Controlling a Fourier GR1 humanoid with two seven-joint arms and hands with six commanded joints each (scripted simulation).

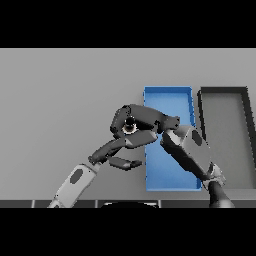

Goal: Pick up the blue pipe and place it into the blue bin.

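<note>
Over the left wall of the blue bin [168, 95], my right hand [142, 120] hangs bunched up, its arm reaching in from the lower right across the bin's floor. I cannot tell from this view whether it is clamped on anything. At its underside I see a small round brownish spot with a dark centre [130, 127]. That could be the open end of a tube seen head-on, or just part of the hand. No blue pipe shows anywhere on the grey table [60, 100], so I judge it is either tucked inside that hand or hidden beneath it, just at the bin's left edge.

My left hand [112, 149] sits below and to the left, just beside the right one, with fingers [125, 163] stretched out and relaxed, holding nothing.

I expect the pipe to be stiff, light and smooth-walled. Being round, it would roll or twist if pinched near one end. The safest hold is around its middle, wrapping across its length so it stays balanced. It looks unlikely to be fragile, so a short drop into the bin should do no harm.

A dark grey bin [225, 95] stands just right of the blue one. That is the wrong target.
</note>
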